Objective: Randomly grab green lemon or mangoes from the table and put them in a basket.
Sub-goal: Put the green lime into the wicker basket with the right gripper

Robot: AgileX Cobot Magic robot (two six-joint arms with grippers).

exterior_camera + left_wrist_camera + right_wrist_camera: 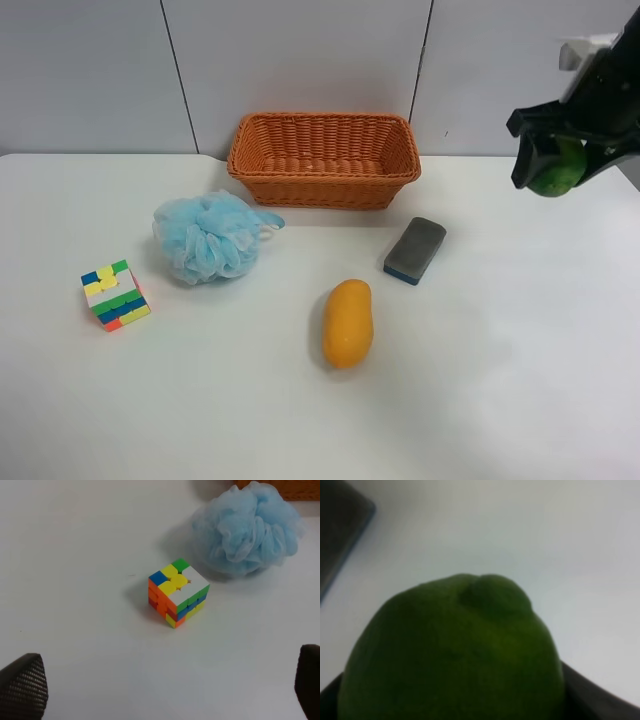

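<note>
My right gripper [552,168] is shut on the green lemon [558,170] and holds it in the air at the exterior high view's right, to the right of the wicker basket [323,158]. The lemon fills the right wrist view [455,655]. The yellow-orange mango [348,322] lies on the white table [500,380] in front of the basket. My left gripper [165,690] is open above the table near a colour cube; only its fingertips [22,685] show, and it is out of the exterior high view.
A blue bath pouf [208,236] lies left of the basket, also in the left wrist view [245,530]. A colour cube [115,294] sits at the left, also in the left wrist view [177,592]. A grey eraser block [415,250] lies right of the mango.
</note>
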